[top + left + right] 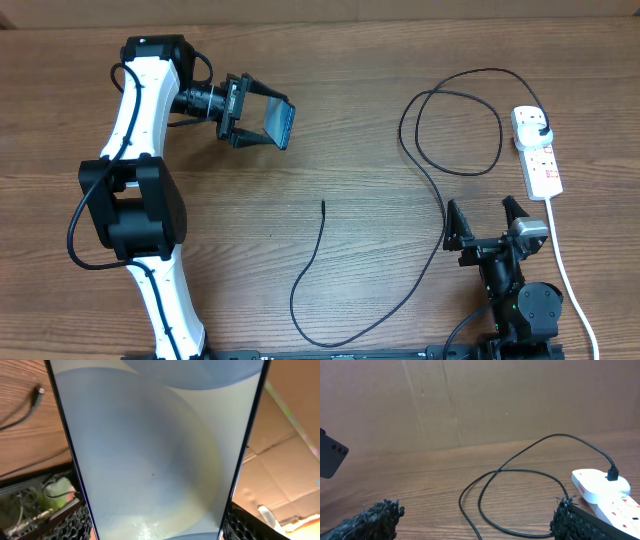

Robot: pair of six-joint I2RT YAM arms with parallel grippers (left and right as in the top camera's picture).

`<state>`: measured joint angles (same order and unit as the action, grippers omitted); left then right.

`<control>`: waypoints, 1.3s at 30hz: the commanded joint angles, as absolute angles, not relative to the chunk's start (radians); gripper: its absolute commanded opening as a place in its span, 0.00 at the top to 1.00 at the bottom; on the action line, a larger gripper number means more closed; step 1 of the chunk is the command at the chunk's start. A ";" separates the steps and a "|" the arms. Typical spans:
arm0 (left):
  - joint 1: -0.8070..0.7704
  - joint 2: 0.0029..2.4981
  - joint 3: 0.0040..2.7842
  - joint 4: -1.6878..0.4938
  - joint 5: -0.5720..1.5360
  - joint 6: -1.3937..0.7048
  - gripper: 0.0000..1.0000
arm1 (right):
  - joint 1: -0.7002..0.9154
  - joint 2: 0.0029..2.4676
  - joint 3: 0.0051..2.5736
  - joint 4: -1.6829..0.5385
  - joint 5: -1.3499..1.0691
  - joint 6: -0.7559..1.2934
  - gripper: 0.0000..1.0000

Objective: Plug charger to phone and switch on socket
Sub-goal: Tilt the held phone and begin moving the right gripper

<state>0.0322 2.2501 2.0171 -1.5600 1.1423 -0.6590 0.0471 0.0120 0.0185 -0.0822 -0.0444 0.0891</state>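
Note:
My left gripper (pixel 262 124) is shut on the phone (pixel 281 122) and holds it above the table at the upper left. In the left wrist view the phone's light-blue screen (pixel 155 450) fills the frame between the fingers. The charger's black cable (pixel 440 205) loops across the table; its connector tip (pixel 323 204) lies free mid-table and its black plug (pixel 541 135) sits in the white socket strip (pixel 538 152) at the right. The tip also shows in the left wrist view (pixel 38 392). My right gripper (pixel 484 221) is open and empty near the table's front, over the cable (pixel 520 475), left of the socket (pixel 605 492).
The socket's white cord (pixel 568 275) runs down the right side toward the table's front edge. A cardboard wall (pixel 470 400) stands behind the table. The phone's back shows at the left edge of the right wrist view (pixel 331 455).

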 commanded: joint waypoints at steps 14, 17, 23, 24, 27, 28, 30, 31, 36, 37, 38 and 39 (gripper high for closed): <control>0.025 2.255 2.046 -1.555 1.085 -0.659 0.96 | 0.044 0.003 0.008 -0.060 -0.078 0.094 0.00; 0.025 2.255 2.046 -1.554 1.084 -0.658 0.96 | 0.044 0.003 0.008 -0.036 -0.120 0.109 0.00; 0.025 2.255 2.046 -1.555 1.084 -0.658 0.96 | 0.044 0.003 0.034 -0.028 -0.144 0.198 0.00; 0.025 2.255 2.046 -1.554 1.084 -0.658 0.96 | 0.044 0.003 0.042 -0.035 -0.143 0.204 0.00; 0.025 2.255 2.046 -1.555 1.084 -0.658 0.96 | 0.044 0.003 0.070 -0.060 -0.143 0.206 0.00; 0.025 2.255 2.046 -1.555 1.084 -0.658 0.96 | 0.044 0.003 0.081 -0.072 -0.143 0.206 0.00; 0.025 2.255 2.046 -1.555 1.084 -0.658 0.96 | 0.044 0.008 0.113 -0.103 -0.143 0.206 0.00; 0.025 2.255 2.046 -1.555 1.084 -0.658 0.96 | 0.044 0.014 0.132 -0.118 -0.143 0.206 0.00; 0.025 2.255 2.046 -1.554 1.064 -0.662 0.96 | 0.044 0.099 0.249 -0.178 -0.134 0.205 0.00; 0.025 2.255 2.046 -1.554 1.064 -0.662 0.96 | 0.044 0.126 0.277 -0.188 -0.132 0.205 0.00; 0.025 2.255 2.046 -1.554 1.065 -0.662 0.96 | 0.044 0.156 0.305 -0.196 -0.133 0.205 0.00; 0.025 2.255 2.046 -1.554 1.066 -0.662 0.96 | 0.044 0.189 0.335 -0.206 -0.133 0.205 0.00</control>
<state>0.0322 2.2501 2.0171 -1.5524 1.0492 -0.6594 0.0471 0.1307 0.2604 -0.1970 -0.1337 0.1986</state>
